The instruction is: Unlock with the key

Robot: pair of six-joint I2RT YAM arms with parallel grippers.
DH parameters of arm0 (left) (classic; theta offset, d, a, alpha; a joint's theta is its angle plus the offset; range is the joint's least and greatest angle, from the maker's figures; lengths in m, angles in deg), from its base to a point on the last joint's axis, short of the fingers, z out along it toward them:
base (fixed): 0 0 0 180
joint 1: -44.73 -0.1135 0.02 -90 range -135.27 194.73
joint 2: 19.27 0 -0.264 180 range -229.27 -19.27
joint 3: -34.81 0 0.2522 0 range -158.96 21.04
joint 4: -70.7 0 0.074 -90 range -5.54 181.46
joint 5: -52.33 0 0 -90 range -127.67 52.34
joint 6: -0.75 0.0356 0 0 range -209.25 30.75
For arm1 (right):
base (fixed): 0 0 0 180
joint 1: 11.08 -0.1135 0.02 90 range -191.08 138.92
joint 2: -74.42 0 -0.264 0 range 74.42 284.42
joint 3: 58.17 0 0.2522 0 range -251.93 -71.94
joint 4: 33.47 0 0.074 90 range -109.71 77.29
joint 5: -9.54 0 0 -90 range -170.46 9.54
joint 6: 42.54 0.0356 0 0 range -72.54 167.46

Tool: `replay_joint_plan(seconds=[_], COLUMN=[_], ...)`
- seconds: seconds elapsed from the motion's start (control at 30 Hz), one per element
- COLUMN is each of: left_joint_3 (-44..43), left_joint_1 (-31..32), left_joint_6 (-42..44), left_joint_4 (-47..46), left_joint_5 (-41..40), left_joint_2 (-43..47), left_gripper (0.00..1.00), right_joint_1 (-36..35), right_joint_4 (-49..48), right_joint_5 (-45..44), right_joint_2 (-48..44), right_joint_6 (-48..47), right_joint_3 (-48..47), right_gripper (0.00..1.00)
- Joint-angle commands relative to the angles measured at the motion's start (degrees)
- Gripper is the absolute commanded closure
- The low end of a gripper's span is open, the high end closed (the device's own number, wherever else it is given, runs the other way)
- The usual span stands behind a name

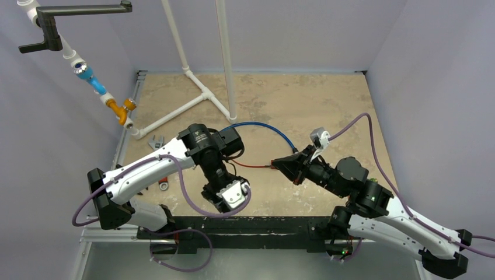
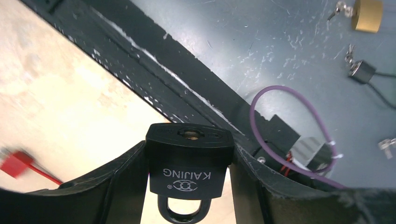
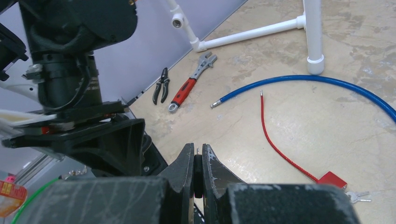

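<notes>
At the counter's (image 1: 327,105) near edge, left claw (image 2: 188,151) grips the padlock (image 2: 187,175), keyhole (image 2: 189,134) toward its wrist; right claw (image 3: 198,158), clenched perhaps on a key (image 3: 198,171), lies right.

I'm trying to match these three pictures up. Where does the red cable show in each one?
Top external: red cable near the picture's centre.
Left wrist: a short stretch of it by its red tag, blurred, at the left edge.
Right wrist: red cable right of centre, running down to the tag at lower right.
Shared landmark: the tan tabletop under it.
</notes>
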Motion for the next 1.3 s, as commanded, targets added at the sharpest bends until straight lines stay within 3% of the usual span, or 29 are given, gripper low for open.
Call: replay_joint_plan(seconds=[0.0,0.13,0.3,0.47,0.63,0.8,1.07,1.27], left_joint_3=[2.00,4.70,10.65,11.79,11.93,11.94,12.51,15.34], left_joint_1=[-7.67,-13.69,-14.65,-14.95,-19.65,-25.67,-28.54,-28.78], left_joint_6=[-12.51,-24.26,-36.06,-37.02,-37.85,-40.35,-48.92,-54.64], left_joint_4=[1.73,-9.08,-22.90,-24.97,-24.99,-26.51,-33.40,-40.61], left_joint_5=[5.68,6.47,0.95,-2.58,-2.25,1.10,3.93,0.84], left_joint_2=[1.31,2.57,9.02,12.57,10.99,8.26,4.24,4.18], left_gripper=[1.00,1.00,1.00,1.00,1.00,1.00,1.00,1.00], right_joint_1=[0.27,0.44,1.24,4.46,16.85,27.36,30.07,30.00], right_joint_4=[-2.16,-3.19,-4.31,-2.99,-0.95,-9.98,-15.55,-12.32], right_joint_5=[-1.85,-2.15,-1.49,1.62,17.39,35.56,45.68,48.85], right_joint_2=[1.54,2.39,5.47,14.97,24.66,26.01,32.39,37.94], right_joint_6=[1.81,3.41,6.23,9.35,16.04,24.55,27.78,24.44], right_joint_3=[0.26,0.16,-0.64,-5.13,-11.09,-7.40,-7.21,-12.50], right_gripper=[1.00,1.00,1.00,1.00,1.00,1.00,1.00,1.00])
